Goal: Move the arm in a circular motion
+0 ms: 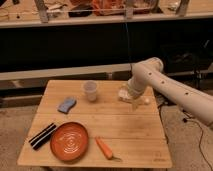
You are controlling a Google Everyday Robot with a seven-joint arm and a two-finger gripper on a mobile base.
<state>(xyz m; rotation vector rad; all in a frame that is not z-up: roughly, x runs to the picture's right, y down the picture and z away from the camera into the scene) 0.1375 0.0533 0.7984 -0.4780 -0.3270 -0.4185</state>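
Observation:
The glossy white arm (pixel 170 85) comes in from the right edge, with thick tubular segments, a rounded joint at its top and small dark dots along it. It bends down over the right back part of the wooden table (pixel 130 127). The gripper (pixel 134 102), a tapered beige tip, points down well above the table top near its right edge. It holds nothing that I can see.
On the table stand a clear plastic cup (pixel 90 91), a blue sponge (pixel 66 105), an orange plate (pixel 69 141), a carrot (pixel 104 148) and a black striped object (pixel 42 136). A shelf with clutter (pixel 100 10) runs behind.

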